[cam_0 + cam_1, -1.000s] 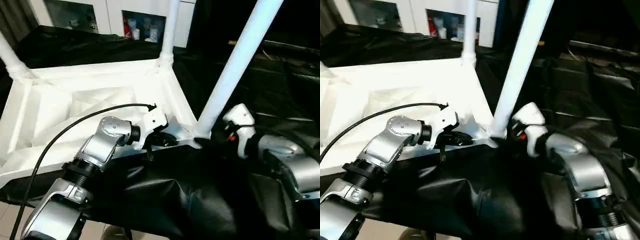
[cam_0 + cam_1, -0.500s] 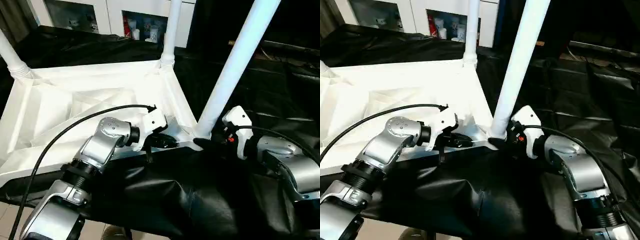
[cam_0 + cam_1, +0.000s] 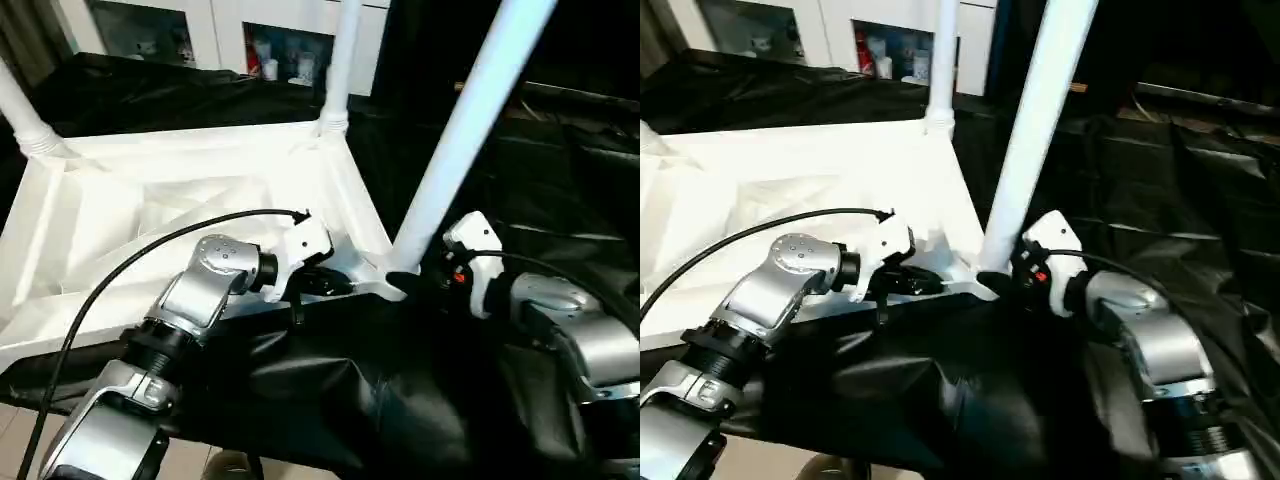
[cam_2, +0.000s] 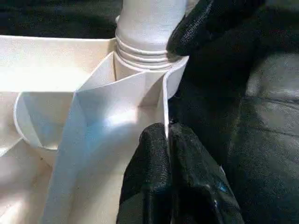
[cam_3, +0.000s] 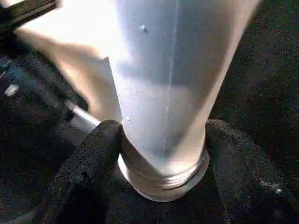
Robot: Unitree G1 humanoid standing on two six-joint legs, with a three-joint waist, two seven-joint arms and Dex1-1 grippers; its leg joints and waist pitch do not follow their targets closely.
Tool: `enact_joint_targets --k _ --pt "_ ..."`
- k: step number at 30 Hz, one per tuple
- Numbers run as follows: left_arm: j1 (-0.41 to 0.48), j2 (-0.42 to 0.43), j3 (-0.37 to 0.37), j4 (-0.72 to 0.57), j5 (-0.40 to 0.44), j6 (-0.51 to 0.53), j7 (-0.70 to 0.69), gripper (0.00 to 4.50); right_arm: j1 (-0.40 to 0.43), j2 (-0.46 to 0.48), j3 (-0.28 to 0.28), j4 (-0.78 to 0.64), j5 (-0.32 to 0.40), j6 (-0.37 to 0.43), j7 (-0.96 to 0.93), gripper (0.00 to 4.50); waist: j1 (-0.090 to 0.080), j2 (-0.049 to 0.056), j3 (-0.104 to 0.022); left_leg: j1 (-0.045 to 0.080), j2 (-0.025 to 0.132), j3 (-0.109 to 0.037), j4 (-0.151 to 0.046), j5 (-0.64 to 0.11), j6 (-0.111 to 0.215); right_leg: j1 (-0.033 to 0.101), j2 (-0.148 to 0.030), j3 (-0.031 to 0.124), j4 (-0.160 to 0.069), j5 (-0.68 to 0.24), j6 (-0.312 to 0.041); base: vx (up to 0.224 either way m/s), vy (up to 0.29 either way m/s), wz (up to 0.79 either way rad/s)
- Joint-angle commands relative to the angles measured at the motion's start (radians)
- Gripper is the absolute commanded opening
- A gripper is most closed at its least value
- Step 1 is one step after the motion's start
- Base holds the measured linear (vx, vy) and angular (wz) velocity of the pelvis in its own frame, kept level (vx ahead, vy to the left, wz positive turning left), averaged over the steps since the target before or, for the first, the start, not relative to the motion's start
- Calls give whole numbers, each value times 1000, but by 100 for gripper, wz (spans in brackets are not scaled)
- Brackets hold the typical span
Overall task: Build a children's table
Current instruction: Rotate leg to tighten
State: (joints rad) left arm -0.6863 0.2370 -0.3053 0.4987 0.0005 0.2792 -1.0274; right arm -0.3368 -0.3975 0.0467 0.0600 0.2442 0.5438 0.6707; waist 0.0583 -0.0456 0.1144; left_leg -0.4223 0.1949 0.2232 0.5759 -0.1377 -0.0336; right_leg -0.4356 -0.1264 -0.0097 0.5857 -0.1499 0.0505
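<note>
The left gripper point(image 4: 166, 154) is pinched tight on the thin rim wall of the upturned tabletop point(image 3: 150, 215), just short of the near corner socket point(image 4: 145, 63). On that socket's other side, the right gripper point(image 5: 161, 140) has a finger on each side of the base of the near leg point(image 3: 460, 125), which rises at a tilt from between them; the fingers point(image 5: 100, 149) appear to touch the tube, though I cannot tell how firmly. Beyond both grippers, two more legs point(image 3: 340, 60) stand in the far corners. The step in hand is seating this leg; next it likely needs straightening and pressing or twisting home.
</note>
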Motion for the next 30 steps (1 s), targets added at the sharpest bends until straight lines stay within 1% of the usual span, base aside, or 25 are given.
enact_joint_targets --k 1,2,3,5,6,8,9,10,11,14,15,16,17,18,20,21,22,23,24,25,26,27,28,29,30 --pt "-63 -96 37 111 32 22 231 0 -9 95 -17 91 -29 47 -181 256 -4 -14 -78 41 20 -13 -62 -265 25 29 2 6 -63 -299 -197 0 0 0" --pt "-66 -99 38 115 33 23 239 0 -11 99 -20 95 -30 48 -190 256 -6 -16 -78 42 18 -14 -63 -284 9 27 0 6 -67 -330 -186 0 0 0" --pt "-80 -117 46 139 39 31 282 0 -19 126 -33 118 -40 54 -242 256 -6 -16 -78 42 18 -14 -63 -284 9 27 0 6 -67 -330 -186 0 0 0" --pt "-118 -167 64 194 46 53 384 0 -48 204 -83 189 -51 68 -391 256 -7 -14 -76 44 17 -21 -70 -336 -17 25 1 3 -77 -385 -156 0 0 0" --pt "-147 -204 73 230 49 60 444 0 -76 263 -108 237 -52 63 -478 256 -10 -8 -73 48 16 -20 -71 -368 -24 16 2 5 -81 -400 -150 0 0 0" --pt "-157 -216 76 242 49 62 463 0 -87 283 -114 253 -50 59 -503 256 -12 -10 -74 46 14 -25 -72 -393 -37 18 1 1 -83 -426 -140 0 0 0" --pt "-178 -242 76 266 51 64 493 0 -116 327 -116 287 -54 41 -552 256 -11 -2 -73 49 16 -28 -77 -410 -45 19 0 0 -85 -433 -125 0 0 0" --pt "-190 -252 74 283 58 56 500 0 -134 347 -114 302 -62 28 -568 256 -14 -2 -74 48 14 -29 -78 -421 -51 18 2 -2 -88 -426 -115 0 0 0" --pt "-198 -256 72 293 62 48 499 0 -147 359 -113 309 -66 15 -571 256 -14 -5 -74 44 13 -31 -81 -422 -53 21 3 -4 -88 -420 -106 0 0 0" --pt "-213 -260 69 316 66 23 489 0 -168 374 -109 314 -76 -20 -564 256 -13 -6 -71 47 12 -29 -80 -437 -45 16 2 -3 -93 -431 -92 0 0 0" --pt "-208 -248 56 312 66 -4 455 0 -168 362 -94 293 -64 -45 -504 312 -11 -8 -70 44 13 -30 -81 -437 -39 18 0 -3 -96 -442 -86 0 0 0" --pt "-208 -247 56 312 66 -6 453 0 -168 361 -93 292 -64 -46 -499 326 -11 -9 -70 44 13 -30 -82 -435 -36 19 0 -3 -96 -443 -84 0 0 0" --pt "-205 -243 52 309 66 -11 443 0 -167 355 -88 284 -62 -48 -485 326 -11 -11 -71 40 14 -30 -81 -419 -30 21 0 -2 -93 -426 -84 0 0 0" --pt "-195 -229 39 299 65 -35 400 0 -161 328 -72 256 -55 -50 -433 332 -10 -11 -71 37 13 -31 -83 -415 -26 24 0 -3 -93 -423 -82 0 0 0" --pt "-185 -218 31 289 64 -50 370 0 -157 309 -69 240 -50 -42 -411 362 -11 -8 -70 35 14 -32 -84 -406 -19 24 0 -3 -92 -414 -86 0 0 0" --pt "-172 -198 26 276 61 -66 330 0 -148 260 -64 217 -54 -39 -367 362 -16 -10 -72 28 14 -34 -85 -389 -20 31 0 -4 -88 -390 -93 0 0 0" --pt "-166 -188 25 270 59 -72 310 0 -142 232 -61 207 -58 -40 -343 369 -16 -10 -72 27 14 -34 -85 -378 -20 31 0 -4 -86 -377 -98 0 0 0" --pt "-155 -170 22 257 55 -87 273 0 -132 188 -55 190 -64 -43 -303 369 -15 -9 -72 33 16 -30 -82 -368 -13 26 1 -2 -86 -347 -113 0 0 0" --pt "-152 -165 21 253 53 -92 262 0 -129 177 -53 186 -65 -43 -292 369 -14 -9 -73 34 18 -28 -79 -350 -3 28 0 0 -82 -315 -132 0 0 0" --pt "-139 -144 19 232 42 -107 212 0 -111 128 -41 160 -61 -43 -227 369 -13 -9 -72 33 17 -27 -78 -341 3 28 1 1 -81 -304 -140 0 0 0" --pt "-136 -141 19 228 40 -108 204 0 -108 120 -39 155 -60 -42 -216 369 -12 -10 -72 32 17 -26 -78 -334 9 31 1 0 -80 -296 -146 0 0 0" --pt "-124 -125 17 206 27 -116 162 0 -91 82 -27 127 -49 -36 -155 369 -9 -8 -73 35 18 -23 -74 -310 24 30 0 2 -77 -268 -166 0 0 0" --pt "-113 -112 14 186 14 -129 124 0 -78 57 -20 102 -42 -34 -115 369 -8 -8 -73 34 20 -23 -74 -304 30 32 0 3 -75 -256 -172 0 0 0" --pt "-113 -112 14 186 14 -129 124 0 -78 57 -20 102 -42 -34 -115 369 -5 -9 -75 33 20 -21 -71 -272 45 36 0 2 -69 -220 -184 0 0 0" --pt "-87 -80 3 130 -18 -125 34 0 -56 19 -19 49 -16 -27 -48 369 -4 -10 -74 32 19 -21 -71 -260 51 36 0 2 -68 -208 -191 0 0 0"
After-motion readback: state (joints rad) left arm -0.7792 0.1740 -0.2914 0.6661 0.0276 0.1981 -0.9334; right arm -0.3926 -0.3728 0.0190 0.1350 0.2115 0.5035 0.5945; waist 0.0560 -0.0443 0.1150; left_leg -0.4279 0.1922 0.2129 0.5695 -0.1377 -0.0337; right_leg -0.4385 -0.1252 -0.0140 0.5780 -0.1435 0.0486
